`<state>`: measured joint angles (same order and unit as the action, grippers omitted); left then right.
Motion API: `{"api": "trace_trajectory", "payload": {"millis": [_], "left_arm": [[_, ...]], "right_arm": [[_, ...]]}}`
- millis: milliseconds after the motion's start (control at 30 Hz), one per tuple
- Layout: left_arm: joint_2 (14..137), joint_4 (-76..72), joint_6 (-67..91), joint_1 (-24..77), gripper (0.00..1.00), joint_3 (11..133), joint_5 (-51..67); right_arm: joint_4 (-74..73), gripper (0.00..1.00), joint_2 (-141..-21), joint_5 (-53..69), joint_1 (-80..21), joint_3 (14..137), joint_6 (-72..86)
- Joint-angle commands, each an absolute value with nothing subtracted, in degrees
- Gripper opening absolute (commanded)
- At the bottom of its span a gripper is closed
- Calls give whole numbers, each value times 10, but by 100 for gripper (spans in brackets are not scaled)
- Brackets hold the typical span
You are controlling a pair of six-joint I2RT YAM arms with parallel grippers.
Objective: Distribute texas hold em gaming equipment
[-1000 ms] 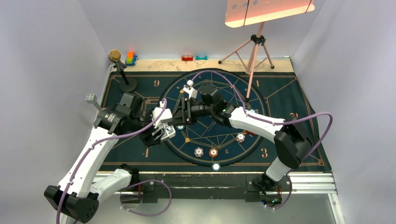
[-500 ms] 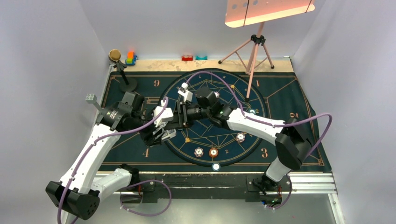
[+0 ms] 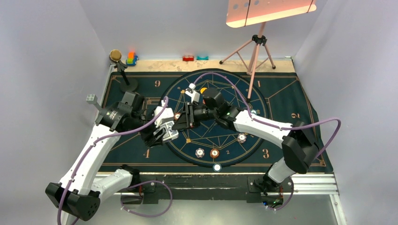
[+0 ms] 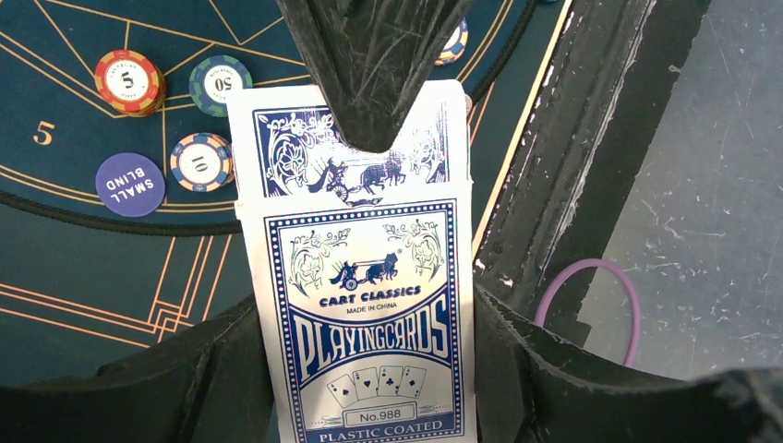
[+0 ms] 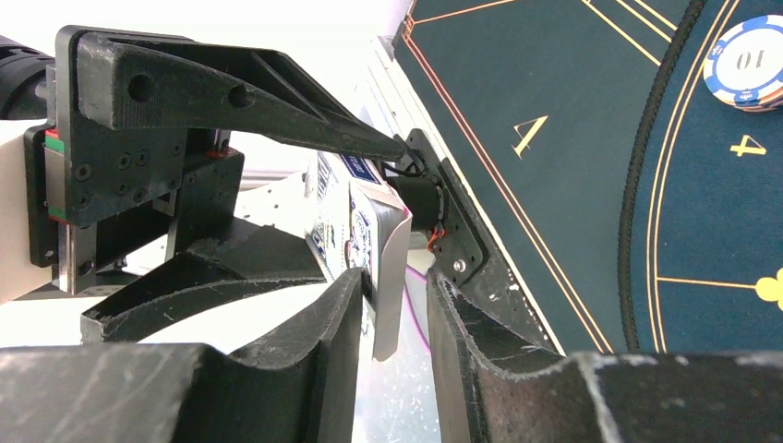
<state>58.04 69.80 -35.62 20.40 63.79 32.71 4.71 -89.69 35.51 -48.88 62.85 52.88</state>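
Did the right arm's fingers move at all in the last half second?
Yes. The right fingers slid back to the right in the overhead view: the orange chip, hidden behind that arm half a second ago, now shows.

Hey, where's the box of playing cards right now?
Left wrist view: the card box is clamped in the jaws of the left gripper, over the left side of the mat; the jaws of the right gripper straddle its far end.

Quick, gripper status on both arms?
Left gripper: shut on the card box.
Right gripper: jaws open, straddling the cards sticking out of that box; a gap shows on one side, no grip yet.
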Motion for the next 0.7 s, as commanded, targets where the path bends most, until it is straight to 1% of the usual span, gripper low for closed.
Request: {"api": "trace_trajectory", "payload": {"millis": [0,33,67,133,200,267,333,433,500,600,667], "left_arm": [[565,711,-360,207,56,670,366],[564,710,-358,207,56,670,369],[564,710,-356,207,56,671,372],[564,705,-351,207,56,672,376],[565,698,-347,207,56,673,376],[568,691,-344,207,57,675,373],[570,683,-342,207,58,677,370],[575,668,-337,207,59,679,358],[581,660,-341,207,59,681,348],[595,650,-341,206,59,684,331],[601,643,-341,207,60,684,322]], "right_arm": [[30,33,-878,337,-477,622,504],[28,33,-877,336,-477,623,502],[28,37,-877,339,-477,625,502],[36,50,-876,341,-478,627,504],[69,60,-876,353,-481,622,522],[115,66,-886,375,-484,620,549],[152,67,-905,393,-491,624,574],[166,66,-931,405,-505,652,585],[168,62,-944,412,-510,664,593],[197,49,-956,422,-515,667,615],[195,37,-963,423,-518,668,618]]}}
